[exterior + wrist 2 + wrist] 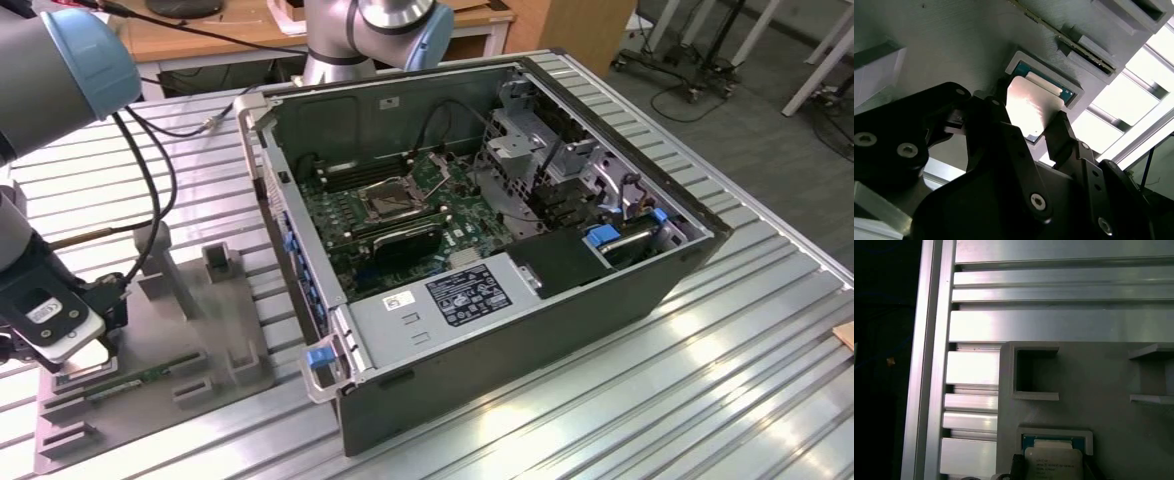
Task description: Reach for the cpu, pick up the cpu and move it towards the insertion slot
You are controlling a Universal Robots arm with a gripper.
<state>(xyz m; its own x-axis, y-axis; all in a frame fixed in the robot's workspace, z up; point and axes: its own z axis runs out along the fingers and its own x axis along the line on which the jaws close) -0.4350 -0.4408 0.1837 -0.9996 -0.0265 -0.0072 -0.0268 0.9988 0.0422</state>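
One cpu [1030,105], one insertion slot [396,203], one grey tray [220,325], one memory stick [140,378], one computer case [661,280], one pincer [1032,116]

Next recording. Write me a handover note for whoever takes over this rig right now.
Gripper: low over the cpu, seen in both wrist views; whether it has a grip cannot be told.
Cpu: at its pocket in the grey tray, at the exterior view's left.
Insertion slot: on the green board inside the open case, well apart from the gripper.
Done: the reach.
Left: no lift shows, and the cpu is not at the slot.
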